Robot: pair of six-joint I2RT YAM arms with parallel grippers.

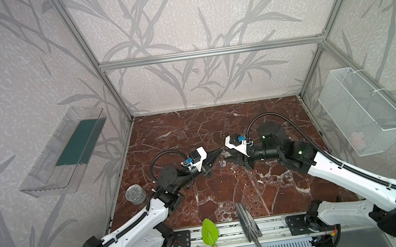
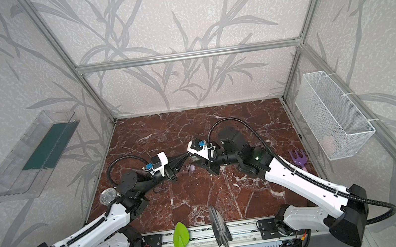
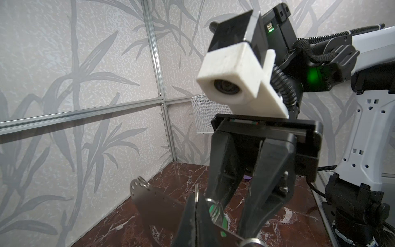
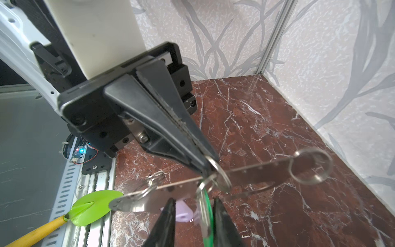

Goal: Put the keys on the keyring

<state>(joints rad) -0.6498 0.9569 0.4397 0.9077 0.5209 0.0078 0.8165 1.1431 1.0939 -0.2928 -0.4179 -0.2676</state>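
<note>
Red-brown marble table (image 4: 267, 119), walled by leaf-patterned panels; both arms meet at the middle of the frame in both top views. The left hand (image 4: 208, 163) is pressed together, pinching a split ring of the keyring (image 4: 256, 173), which hangs in the air above the table. The right hand (image 4: 193, 198) stands spread, and the green key (image 4: 207, 213) dangles between its fingers, seemingly from a small ring, gripped by neither. The lilac key (image 4: 183, 212) hangs in the air just below.

Judged from here, the flat metal tag is light, stiff and slick and will swing on a single pinch, so it is best held by its edge. The keys are tiny and are best taken by their plastic heads.

Count: two keys, one keyring with at least three split rings, two hands.
</note>
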